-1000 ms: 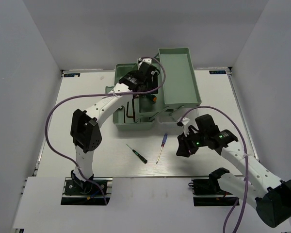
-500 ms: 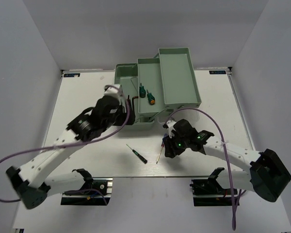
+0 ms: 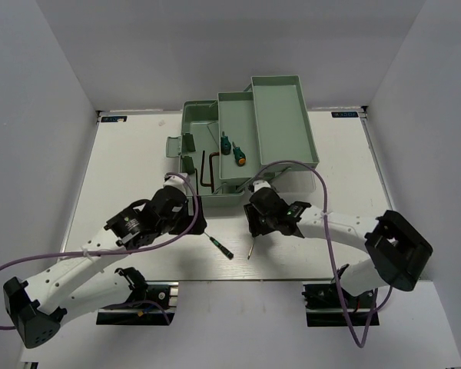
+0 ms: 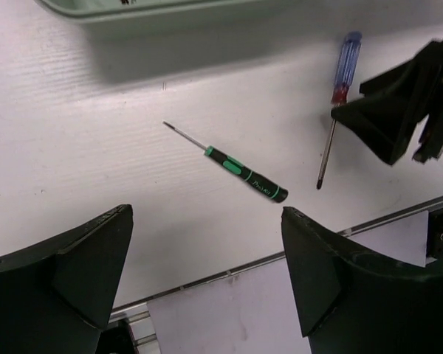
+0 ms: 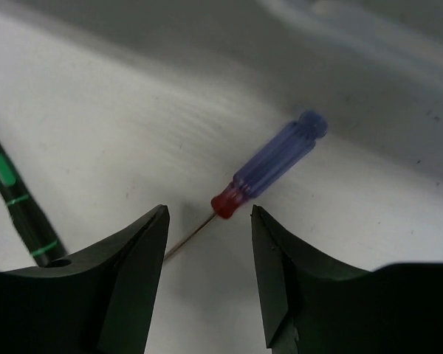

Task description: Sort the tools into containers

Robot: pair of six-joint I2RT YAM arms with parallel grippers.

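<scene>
The left arm has swung down from the toolbox (image 3: pixel 215 202). The blue screwdriver (image 5: pixel 269 166) lies on the table (image 3: pixel 123 169), its shaft between the half-open, empty jaws of the right gripper (image 5: pixel 208 214). Beside it lies the thin green-handled screwdriver (image 4: pixel 244 171), under the wide-open, empty left gripper (image 4: pixel 205 214).

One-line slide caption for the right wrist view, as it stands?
Open right gripper poised over the shaft of the blue-handled screwdriver on the white table; black-and-green screwdriver at left.
</scene>
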